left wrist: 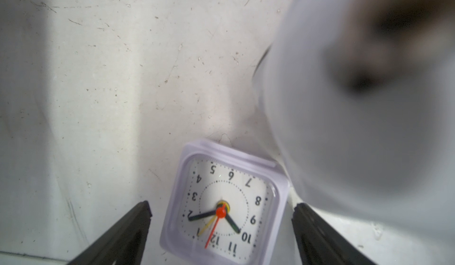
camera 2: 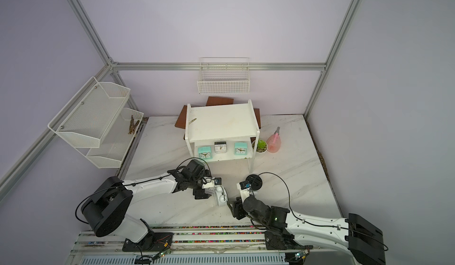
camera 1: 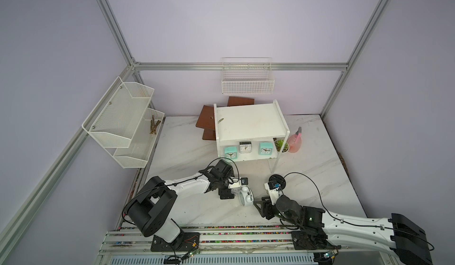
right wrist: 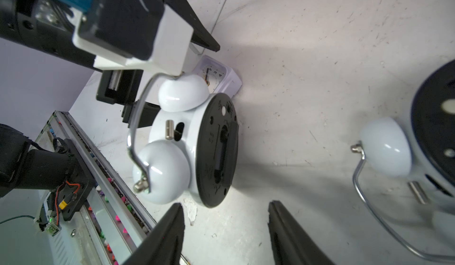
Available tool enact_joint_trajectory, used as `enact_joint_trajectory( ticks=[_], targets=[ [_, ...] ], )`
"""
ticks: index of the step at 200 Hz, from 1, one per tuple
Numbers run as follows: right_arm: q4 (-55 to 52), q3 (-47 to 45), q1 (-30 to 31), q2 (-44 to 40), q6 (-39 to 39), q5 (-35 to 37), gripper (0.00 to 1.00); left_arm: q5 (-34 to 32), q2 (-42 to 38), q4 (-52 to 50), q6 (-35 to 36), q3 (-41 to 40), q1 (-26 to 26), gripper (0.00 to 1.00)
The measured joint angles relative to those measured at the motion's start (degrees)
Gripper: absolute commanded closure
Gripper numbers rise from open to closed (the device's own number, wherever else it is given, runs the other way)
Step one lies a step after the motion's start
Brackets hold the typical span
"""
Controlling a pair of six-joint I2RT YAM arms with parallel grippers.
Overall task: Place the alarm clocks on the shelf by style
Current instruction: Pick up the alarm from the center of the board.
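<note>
Left gripper: its black fingers stood wide apart, low over the white marble-pattern table. They straddled a small whitish-grey square alarm clock that lay face up, and no squeeze on its case could be seen.
Right gripper: fingers parted, nothing between them, pointed at the nearer round white twin-bell alarm clock with a black back.
Nearer twin-bell clock, position: on the table between the two grippers, just beside the straddled grey clock.
Second round white twin-bell alarm clock: on the table near the right arm, its black back showing from above.
White freestanding two-level shelf, lower board: two mint-green square alarm clocks stood upright, with a black-topped, white-faced square clock between them.
Shelf, top board: one small brownish scrap near its left edge.
White mesh two-tier wall rack: brown twigs lay in the lower tier.
White wire grid basket: hung on the back wall.
Beside the shelf: a small potted green plant and a pink spray bottle.
</note>
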Motion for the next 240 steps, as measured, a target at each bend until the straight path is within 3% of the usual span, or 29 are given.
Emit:
enact_joint_trajectory(
  ticks=[24, 142, 179, 240],
  targets=[
    [0.00, 0.00, 0.22, -1.22, -0.15, 0.24, 0.42, 0.55, 0.50, -0.26, 0.09, 0.37, 0.00, 0.06],
    [-0.17, 0.00, 0.28, -6.86, -0.76, 1.44, 0.43, 1.03, 0.76, -0.94, 0.87, 0.76, 0.02, 0.37],
    [-0.79, 0.00, 0.28, -9.03, -0.79, 2.08, 0.41, 0.33, -3.67, -1.20, 0.74, -3.02, 0.04, 0.45],
    [-5.90, 1.70, 0.28, -13.11, 1.73, 3.96, 0.41, -0.50, -16.20, -1.90, -1.84, -7.37, 0.04, 0.45]
  ],
)
